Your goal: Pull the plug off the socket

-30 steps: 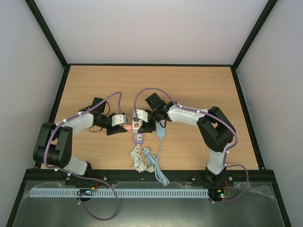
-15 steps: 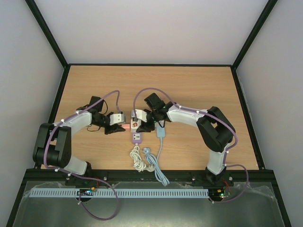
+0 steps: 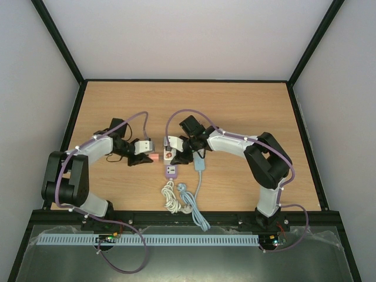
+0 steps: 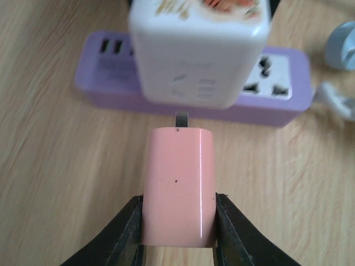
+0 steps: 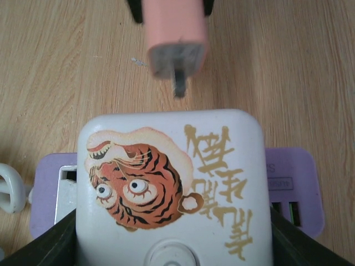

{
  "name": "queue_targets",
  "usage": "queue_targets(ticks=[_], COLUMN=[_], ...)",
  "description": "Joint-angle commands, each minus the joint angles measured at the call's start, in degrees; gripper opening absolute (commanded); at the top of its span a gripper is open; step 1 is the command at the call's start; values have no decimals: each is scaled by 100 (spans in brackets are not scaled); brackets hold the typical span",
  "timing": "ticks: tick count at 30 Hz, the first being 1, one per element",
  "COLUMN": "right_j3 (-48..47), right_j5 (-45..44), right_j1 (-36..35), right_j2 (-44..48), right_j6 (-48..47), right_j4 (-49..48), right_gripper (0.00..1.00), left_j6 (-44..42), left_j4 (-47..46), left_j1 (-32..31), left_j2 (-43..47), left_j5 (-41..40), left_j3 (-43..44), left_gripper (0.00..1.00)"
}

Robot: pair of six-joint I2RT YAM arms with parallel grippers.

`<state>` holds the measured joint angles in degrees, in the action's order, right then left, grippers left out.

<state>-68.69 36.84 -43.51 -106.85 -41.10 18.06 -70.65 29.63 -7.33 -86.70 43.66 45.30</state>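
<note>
Pink plug [image 4: 177,185] is just beside the white tiger adapter [image 5: 172,188] on its left-arm side, prong clear of the socket, clamped in the left end effector [image 4: 177,235]. The right end effector [image 5: 172,252] grips the adapter, likely bracing it on the purple power strip [image 4: 111,91]. Both arms reach low and inward over the bench [image 3: 247,111].

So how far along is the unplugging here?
Done: the pink plug is out, its prong clear of the white adapter, a gap showing. In hand: the left claw grips the plug; the right claw braces the adapter on the purple power strip. Left: probably just setting the plug down.
</note>
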Motion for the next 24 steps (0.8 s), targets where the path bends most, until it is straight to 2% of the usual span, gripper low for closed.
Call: queue_targets(ticks=[1,3,5,10,14,20,24], right_j3=[70,86,116,102,95,71,59], right_j5=[-478,-499,-493,-456,-408,-385,-373], right_j1=[70,70,70,71,70,70,75], right_j2=[-239,-229,-209,-196,-164,-167,-164], right_j6=[-117,-120,-110,-92,-50,-23,19], right_j4=[848,862,847,847,828,825,796], right_gripper=[5,5,5,5,6,8,9], left_j6=[-38,90,41,-584,-634,125,1100], left_j4=[-13,-173,-193,537,607,-77,-1127], left_j1=[-16,-128,27,783,1344,2145,2221], left_j2=[18,109,175,146,241,15,-233], left_j5=[113,73,27,55,54,-139,-976], left_j3=[163,99,88,376,549,1104,1361], left_gripper=[12,12,12,12,14,15,18])
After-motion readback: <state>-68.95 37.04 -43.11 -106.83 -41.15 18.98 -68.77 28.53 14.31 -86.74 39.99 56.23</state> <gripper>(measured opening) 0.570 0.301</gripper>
